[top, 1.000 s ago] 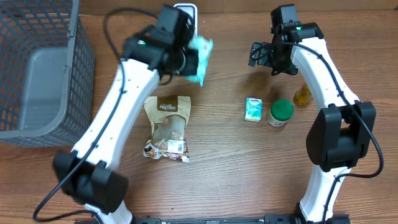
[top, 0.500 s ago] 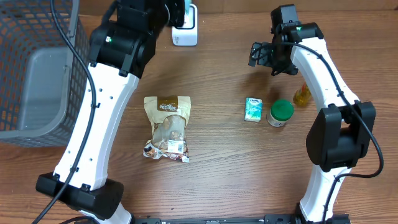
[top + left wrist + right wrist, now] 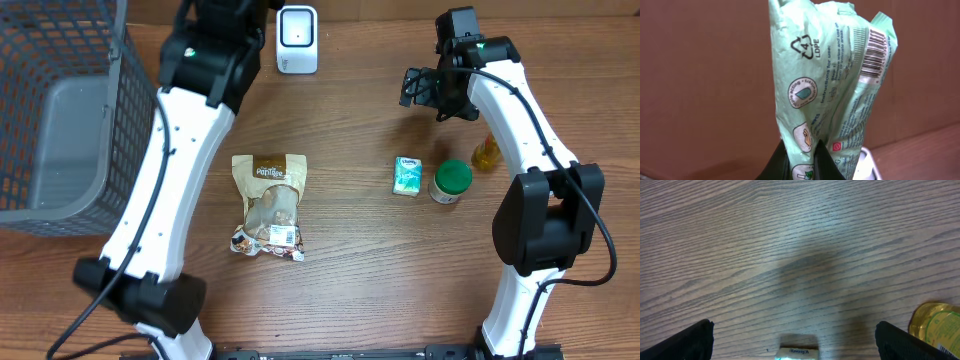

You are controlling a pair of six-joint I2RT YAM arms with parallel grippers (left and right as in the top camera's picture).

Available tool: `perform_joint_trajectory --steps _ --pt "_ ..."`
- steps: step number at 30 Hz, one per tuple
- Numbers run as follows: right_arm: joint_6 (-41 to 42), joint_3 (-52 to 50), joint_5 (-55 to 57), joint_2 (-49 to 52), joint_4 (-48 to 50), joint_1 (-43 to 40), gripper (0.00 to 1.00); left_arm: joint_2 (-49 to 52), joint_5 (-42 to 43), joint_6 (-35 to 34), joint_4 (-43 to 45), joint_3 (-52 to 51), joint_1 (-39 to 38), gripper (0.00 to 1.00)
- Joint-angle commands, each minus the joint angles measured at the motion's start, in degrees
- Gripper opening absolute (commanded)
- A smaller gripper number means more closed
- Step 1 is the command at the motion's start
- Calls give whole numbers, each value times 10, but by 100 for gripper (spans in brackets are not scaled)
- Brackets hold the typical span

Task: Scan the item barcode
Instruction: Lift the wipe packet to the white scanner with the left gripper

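One item is in hand: a green wipes packet [image 3: 830, 90] stands upright, pinched at its lower edge by the left gripper [image 3: 802, 156], jaws clamped on it. Its barcode [image 3: 872, 52] shows near the top, on a creased fold. Overhead, packet and left fingers are out of frame beside the scanner [image 3: 297, 38]. Right gripper [image 3: 418, 88] hovers with jaws apart, holding nothing. Pickup looks done; a completed scan cannot be confirmed. Likely left: turn the barcode toward the scanner face.
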Motion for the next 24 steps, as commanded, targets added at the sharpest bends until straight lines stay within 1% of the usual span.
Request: perform_joint_trajectory --steps 1,7,9,15,17,20,24 --pt "-4 9 8 -16 2 2 100 39 -52 45 6 12 0 4" --pt "-4 9 8 -16 2 2 100 100 -154 51 16 12 1 4" --pt "-4 9 8 -16 2 2 100 122 -168 73 14 12 0 4" --pt "-4 9 8 -16 2 2 100 204 -231 165 24 12 -5 4" --pt "-4 9 8 -16 2 2 100 232 -256 188 38 12 -5 4" --pt "-4 9 8 -16 2 2 100 266 -287 190 72 12 -4 4" --pt "-4 9 8 -16 2 2 100 295 -292 204 123 12 -4 4"
